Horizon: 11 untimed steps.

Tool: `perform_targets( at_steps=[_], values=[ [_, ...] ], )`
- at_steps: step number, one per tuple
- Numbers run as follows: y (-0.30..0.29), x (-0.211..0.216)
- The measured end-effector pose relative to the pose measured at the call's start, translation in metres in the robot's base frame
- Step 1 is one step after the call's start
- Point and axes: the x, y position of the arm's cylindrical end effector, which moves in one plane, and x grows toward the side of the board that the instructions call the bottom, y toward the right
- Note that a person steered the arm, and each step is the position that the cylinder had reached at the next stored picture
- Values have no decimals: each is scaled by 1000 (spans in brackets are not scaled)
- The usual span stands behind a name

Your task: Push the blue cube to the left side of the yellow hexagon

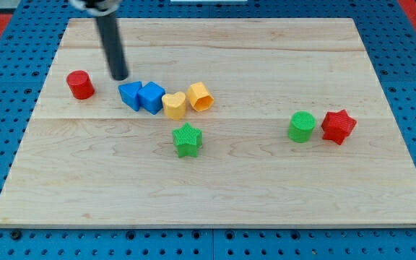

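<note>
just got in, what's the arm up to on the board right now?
It's a pushing job: my tip sits just above and to the view's left of two blue blocks, not clearly touching either. These sit side by side in a row with a yellow heart-like block and the yellow hexagon. A red cylinder sits further to the view's left. A green star lies below the row; a green cylinder and a red star stand off at the view's right.

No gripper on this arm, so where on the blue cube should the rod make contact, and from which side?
I can only push. The blue cube sits pinched between another blue block and a yellow block, short of the yellow hexagon. Only its faces toward the view's top and bottom are free. My tip is up-left, so probably the top face.
</note>
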Motion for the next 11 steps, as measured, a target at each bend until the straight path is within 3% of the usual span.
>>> perform_targets(
  at_steps=[2,4,5,6,9,10,11],
  values=[
    [13,48],
    [114,49],
    [118,46],
    [64,50],
    [32,-17],
    [77,-28],
    [118,-4]
  ],
)
